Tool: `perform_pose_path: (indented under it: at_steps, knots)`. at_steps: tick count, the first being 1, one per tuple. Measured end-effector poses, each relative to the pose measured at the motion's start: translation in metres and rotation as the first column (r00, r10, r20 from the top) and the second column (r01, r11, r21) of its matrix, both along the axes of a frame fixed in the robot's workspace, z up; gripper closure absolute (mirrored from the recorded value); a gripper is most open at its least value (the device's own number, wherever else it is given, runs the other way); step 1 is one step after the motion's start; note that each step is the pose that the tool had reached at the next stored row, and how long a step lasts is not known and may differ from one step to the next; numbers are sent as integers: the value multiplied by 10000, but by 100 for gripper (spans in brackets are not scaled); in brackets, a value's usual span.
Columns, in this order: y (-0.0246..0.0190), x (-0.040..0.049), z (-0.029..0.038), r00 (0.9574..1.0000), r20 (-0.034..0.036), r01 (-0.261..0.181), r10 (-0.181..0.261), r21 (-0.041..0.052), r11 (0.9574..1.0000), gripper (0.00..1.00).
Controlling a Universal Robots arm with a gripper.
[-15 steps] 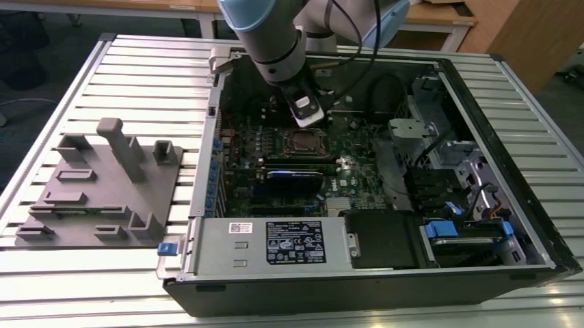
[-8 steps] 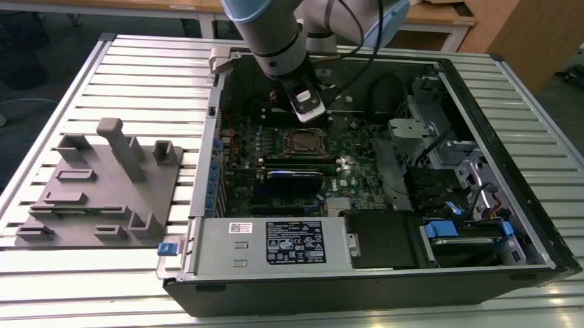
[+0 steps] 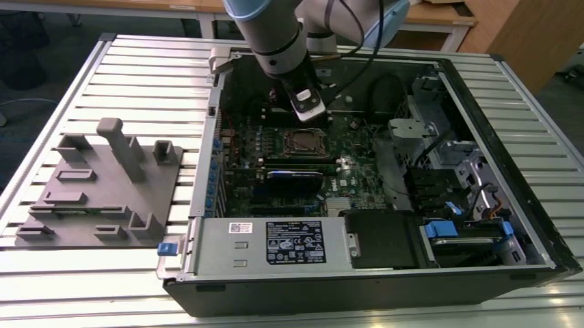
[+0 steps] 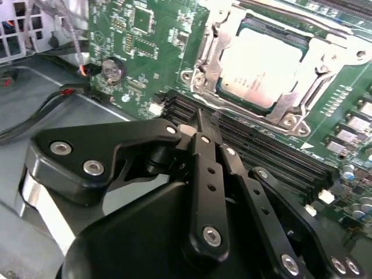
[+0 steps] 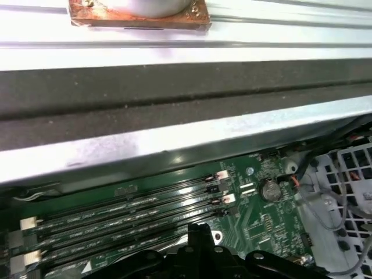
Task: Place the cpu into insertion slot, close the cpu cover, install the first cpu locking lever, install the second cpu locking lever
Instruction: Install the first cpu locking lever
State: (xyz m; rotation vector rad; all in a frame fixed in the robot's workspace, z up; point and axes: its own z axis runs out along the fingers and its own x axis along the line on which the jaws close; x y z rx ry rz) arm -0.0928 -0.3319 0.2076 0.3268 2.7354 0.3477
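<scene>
The cpu [image 4: 264,58] lies flat in the insertion slot [image 3: 301,142], its dull silver top showing through the square cut-out of the cpu cover [image 4: 290,107]. The cover's silver frame lies down over the chip's edges. In the second wrist view, a thin metal lever rod [image 4: 204,49] runs along one side of the frame; I cannot tell whether it is latched. My gripper [image 4: 200,119] hovers over the memory slots beside the socket, apart from the cover, shut with nothing between its fingers. Its black tip [image 5: 200,229] also shows in the first wrist view. In the exterior view, the gripper [image 3: 308,113] hangs just behind the socket.
The open computer case [image 3: 474,102] surrounds the green motherboard [image 3: 356,171]. Long black memory slots [image 4: 261,151] and a coin battery [image 4: 113,68] lie near the gripper. A power supply [image 3: 273,242] sits at the case front. A grey fixture plate [image 3: 100,184] stands on the exterior view's left.
</scene>
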Motion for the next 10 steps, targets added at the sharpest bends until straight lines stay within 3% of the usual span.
perform_pose_path:
  at_steps: [5, 6, 10]
  knots:
    - [0, 2, -12, 9978, -663, -4, -6, -158, 9999, 90]
    - [0, 3, -14, 9972, -745, -5, -8, -180, 9998, 90]
    - [0, 2, -13, 9972, -749, -5, -9, -182, 9998, 90]
